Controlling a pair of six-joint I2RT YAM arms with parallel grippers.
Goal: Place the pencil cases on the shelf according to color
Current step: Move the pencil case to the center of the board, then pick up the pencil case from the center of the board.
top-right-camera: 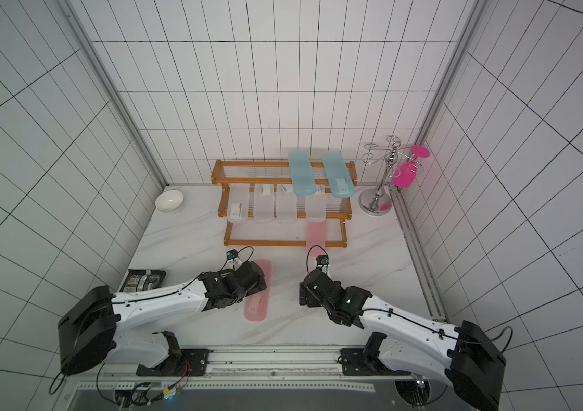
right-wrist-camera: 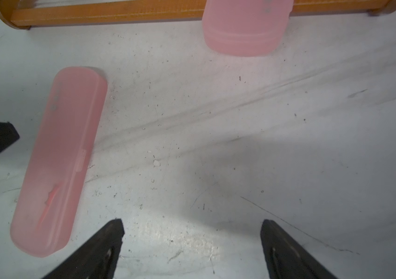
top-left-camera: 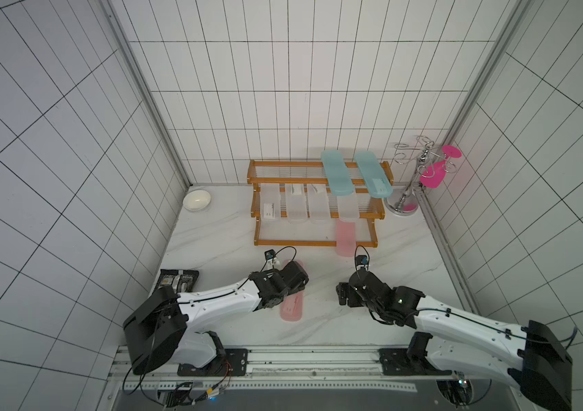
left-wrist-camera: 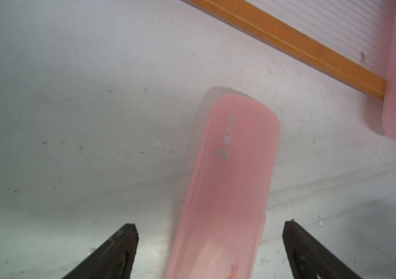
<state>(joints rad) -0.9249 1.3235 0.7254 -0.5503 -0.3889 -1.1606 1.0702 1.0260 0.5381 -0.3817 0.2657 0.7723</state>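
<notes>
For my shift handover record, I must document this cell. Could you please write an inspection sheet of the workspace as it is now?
Surface: white marbled table, scuffed, with dark specks.
Job's things: shelf holds two teal cases on the top tier, four clear cases on the middle tier and one pink case on the bottom tier, overhanging the front; second pink case lies on the table.
Clutter: white bowl, black foil packet, chrome stand with a pink glass.
End effectors: left end effector open, straddling the second pink case; right end effector open, empty, over bare table.
Cables: black loops at both wrists; loose wires below the rail.
Surroundings: white tiled walls.
</notes>
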